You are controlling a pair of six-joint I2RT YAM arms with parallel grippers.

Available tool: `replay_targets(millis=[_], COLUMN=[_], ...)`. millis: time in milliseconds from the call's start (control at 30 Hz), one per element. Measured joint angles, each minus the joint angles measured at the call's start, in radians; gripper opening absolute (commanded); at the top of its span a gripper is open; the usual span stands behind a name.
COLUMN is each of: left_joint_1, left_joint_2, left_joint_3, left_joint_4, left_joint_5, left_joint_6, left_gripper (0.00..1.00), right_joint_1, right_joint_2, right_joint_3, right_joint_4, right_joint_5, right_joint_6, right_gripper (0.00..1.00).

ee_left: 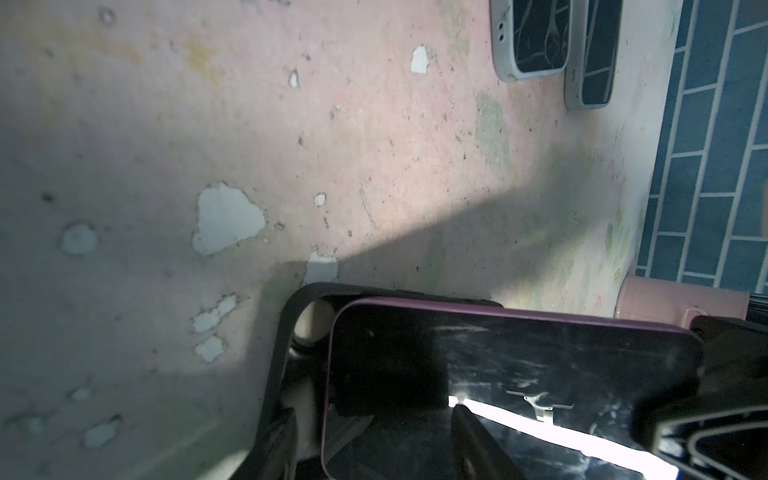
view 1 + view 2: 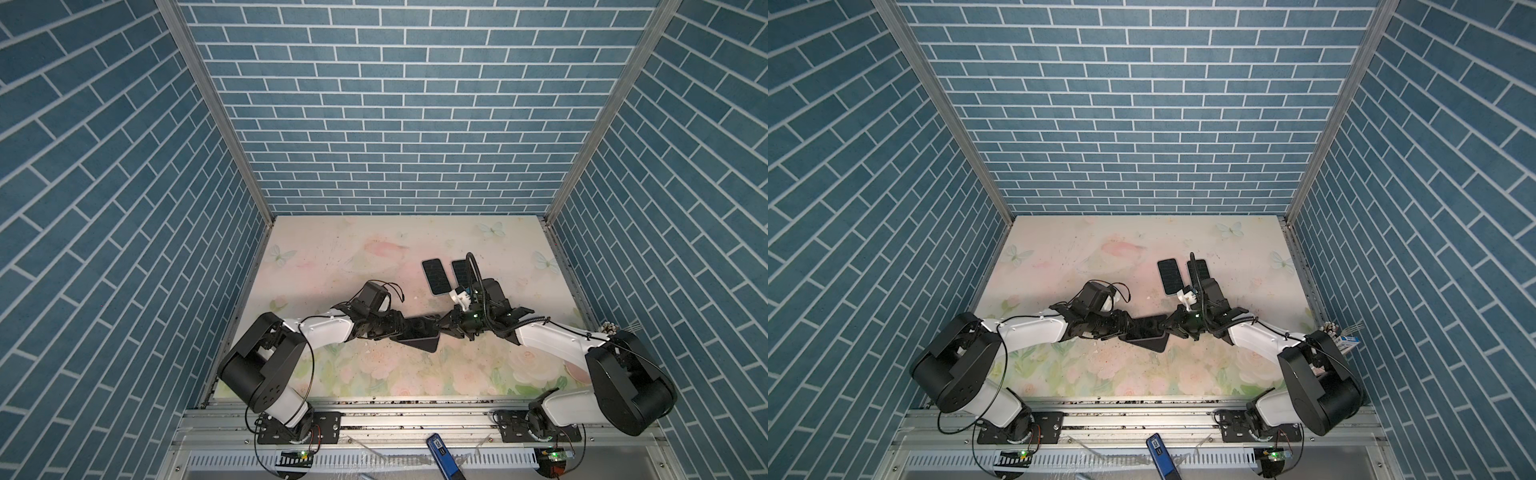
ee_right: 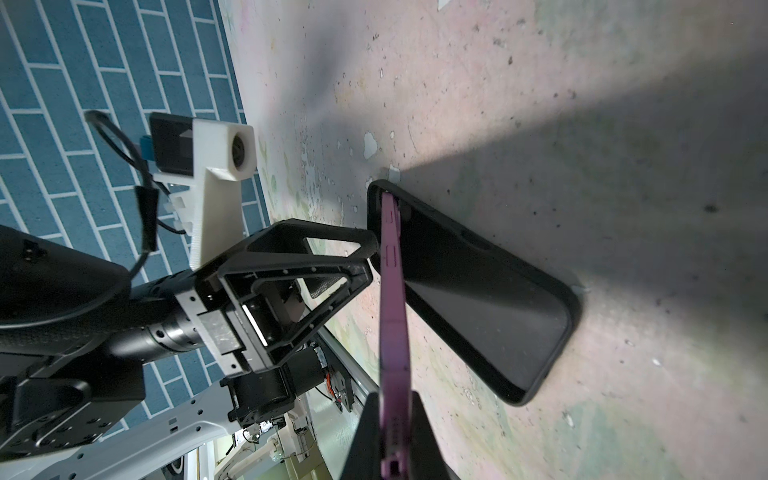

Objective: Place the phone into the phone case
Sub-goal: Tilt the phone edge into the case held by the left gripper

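right gripper (image 3: 392, 401) clamps the phone (image 3: 392, 311), tilted, its far end inside the case (image 3: 490, 299); left gripper (image 3: 368, 259) releases the case's end.

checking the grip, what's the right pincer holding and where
The right pincer pinches the purple phone across its faces at one short end; the other end meets the case.

floral table (image 2: 374, 374) | blue brick walls (image 2: 395, 104) | blue object on front rail (image 2: 441, 451)

Purple-rimmed phone (image 1: 498, 365) overlaps the black phone case (image 1: 282, 357), offset from it; two grey-cased handsets (image 1: 534, 41) lie well apart from that case.
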State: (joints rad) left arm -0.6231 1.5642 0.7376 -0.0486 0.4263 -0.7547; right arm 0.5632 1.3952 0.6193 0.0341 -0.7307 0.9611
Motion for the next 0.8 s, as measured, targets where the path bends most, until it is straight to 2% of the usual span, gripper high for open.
replay_targets(millis=[200, 467, 800], left_joint_1=[0.017, 0.026, 0.016], left_joint_2=[0.003, 0.042, 0.058], left_joint_3=[0.076, 0.051, -0.019], left_joint_4=[-0.072, -0.093, 0.089], left_joint_5=[-0.025, -0.021, 0.074], left_joint_6=[0.048, 0.055, -0.044], left_gripper=[0.61, 0.61, 0.61], right_joint_1=[0.000, 0.000, 0.000], right_joint_2=[0.000, 0.000, 0.000], right_joint_3=[-0.003, -0.007, -0.008], right_joint_4=[0.002, 0.006, 0.012], right_joint_5=[0.000, 0.000, 0.001], right_joint_6=[0.000, 0.000, 0.000], right_gripper=[0.00, 0.00, 0.00])
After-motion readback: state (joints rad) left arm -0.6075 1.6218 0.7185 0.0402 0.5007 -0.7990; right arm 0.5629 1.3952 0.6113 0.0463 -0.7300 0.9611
